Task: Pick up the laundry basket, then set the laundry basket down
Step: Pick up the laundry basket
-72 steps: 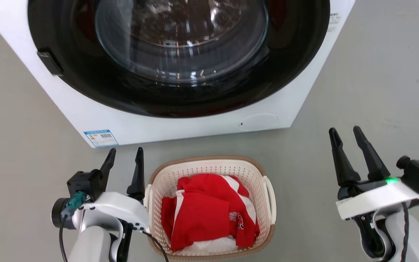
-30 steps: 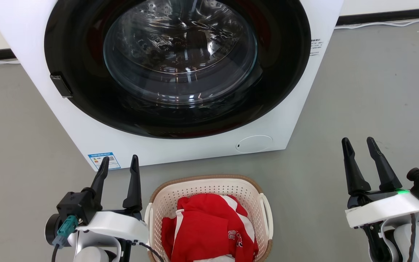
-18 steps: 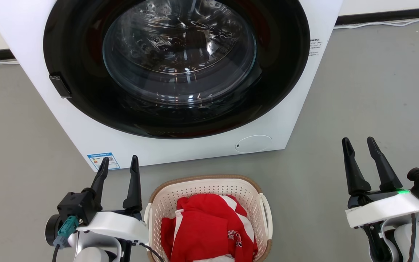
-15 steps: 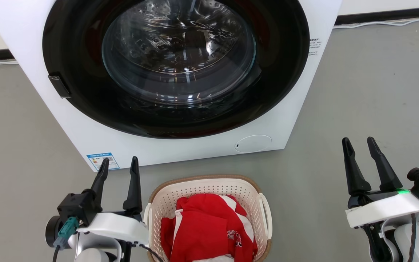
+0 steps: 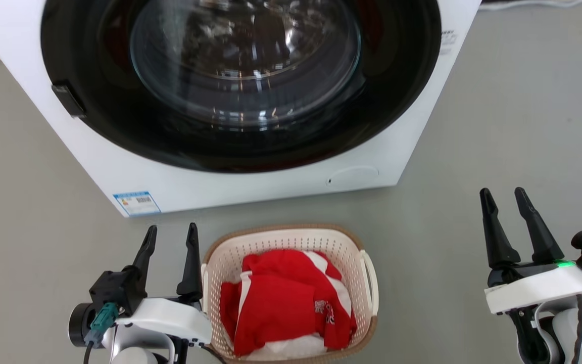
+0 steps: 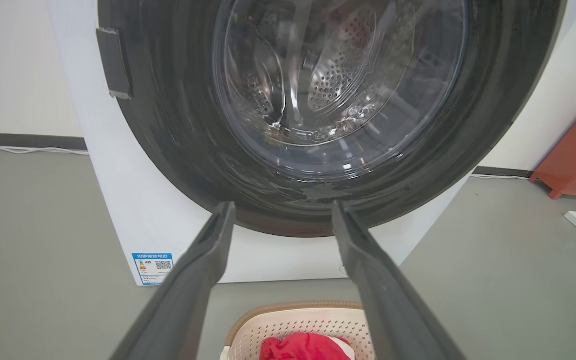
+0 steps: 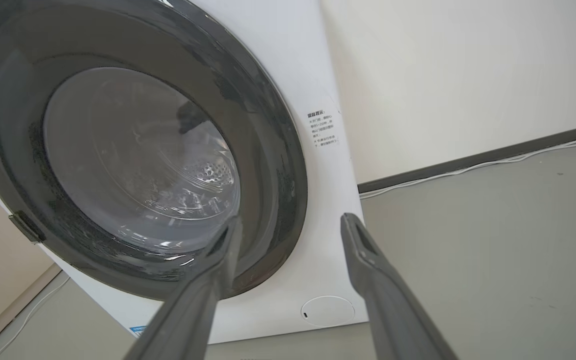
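grey floor (image 5: 498, 126): cream-white perforated plastic laundry basket (image 5: 291, 233) sits before white washer (image 5: 271, 179). our left gripper (image 5: 172, 227) agape, empty, just beside it; right gripper (image 5: 501, 192) likewise, well apart. we risk lopsided lift tipping it.

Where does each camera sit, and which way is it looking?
Head view: on the head, looking down at the cream-white perforated plastic laundry basket and white front-loading washing machine; left pincer, right pincer show.
Left wrist view: left wrist, facing the machine's door; own fingers; shares the basket with the head view.
Right wrist view: right wrist, facing that door aslant; own fingers.
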Motion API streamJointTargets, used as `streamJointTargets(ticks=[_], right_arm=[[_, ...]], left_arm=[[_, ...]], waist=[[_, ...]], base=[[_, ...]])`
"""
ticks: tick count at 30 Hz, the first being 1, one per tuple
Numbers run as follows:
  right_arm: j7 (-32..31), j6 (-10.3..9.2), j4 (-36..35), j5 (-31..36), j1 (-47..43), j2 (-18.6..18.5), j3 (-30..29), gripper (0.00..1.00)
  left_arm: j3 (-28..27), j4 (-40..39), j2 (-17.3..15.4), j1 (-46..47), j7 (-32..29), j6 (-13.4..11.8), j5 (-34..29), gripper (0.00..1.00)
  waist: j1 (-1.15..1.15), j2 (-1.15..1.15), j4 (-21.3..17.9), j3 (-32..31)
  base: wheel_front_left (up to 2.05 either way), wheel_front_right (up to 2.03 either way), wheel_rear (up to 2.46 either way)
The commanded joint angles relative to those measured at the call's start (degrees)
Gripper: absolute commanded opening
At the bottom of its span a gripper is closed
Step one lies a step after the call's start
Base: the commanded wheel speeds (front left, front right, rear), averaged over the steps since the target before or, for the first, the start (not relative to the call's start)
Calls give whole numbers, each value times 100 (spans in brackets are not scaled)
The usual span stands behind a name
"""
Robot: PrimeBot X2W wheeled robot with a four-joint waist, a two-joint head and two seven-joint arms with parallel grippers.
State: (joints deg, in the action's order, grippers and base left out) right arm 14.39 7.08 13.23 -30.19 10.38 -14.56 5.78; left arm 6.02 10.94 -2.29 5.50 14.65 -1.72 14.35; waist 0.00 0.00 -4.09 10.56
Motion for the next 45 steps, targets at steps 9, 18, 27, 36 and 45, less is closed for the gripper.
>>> streamJointTargets(ticks=[9, 18, 27, 36, 45], right_arm=[[61, 41, 89, -257, 345, -212, 164, 100], [61, 41, 613, -478, 633, -262, 446, 100], [61, 41, 1116, -775, 1017, -317, 832, 100], [61, 41, 1579, -1067, 1495, -417, 1336, 100], [61, 41, 2091, -1330, 1984, -480, 2051, 100]], left_arm=[[-96, 317, -59, 596, 35, -127, -25, 100], [-180, 1045, -59, 923, 35, -97, -52, 100], [-302, 2190, -59, 1481, 35, 34, -64, 100], [-246, 2914, -59, 2151, 35, 26, -9, 100], [-46, 3612, -59, 2766, 35, -42, 128, 100]], waist=[[0, 0, 3, 747], [0, 0, 32, 1188], [0, 0, 116, 1783], [0, 0, 193, 2529], [0, 0, 323, 3174]], base=[[0, 0, 0], [0, 0, 0], [0, 0, 0], [0, 0, 0], [0, 0, 0]])
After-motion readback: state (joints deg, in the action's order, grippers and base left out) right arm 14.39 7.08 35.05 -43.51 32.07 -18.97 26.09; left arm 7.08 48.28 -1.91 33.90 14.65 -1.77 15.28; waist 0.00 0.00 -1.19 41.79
